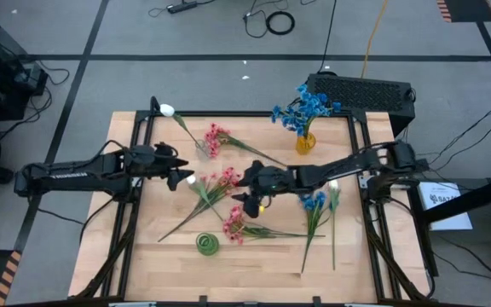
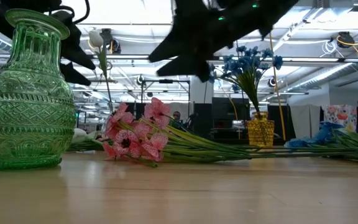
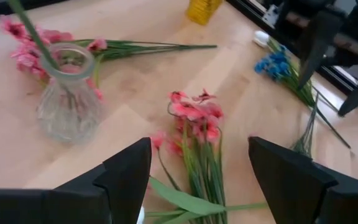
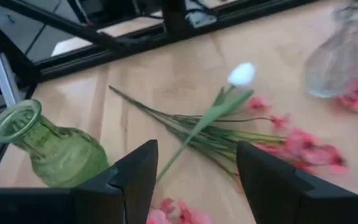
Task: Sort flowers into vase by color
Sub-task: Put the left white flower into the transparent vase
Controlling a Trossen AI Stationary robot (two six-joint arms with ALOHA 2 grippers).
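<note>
Pink flowers (image 3: 194,118) lie flat on the table (image 1: 254,256) just ahead of our left gripper (image 3: 199,180), its jaws spread and empty. Our right gripper (image 4: 197,177) hovers open over a white flower (image 4: 241,74), gripping nothing.

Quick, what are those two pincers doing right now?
Left pincer: open, holding nothing.
Right pincer: open, holding nothing.
</note>
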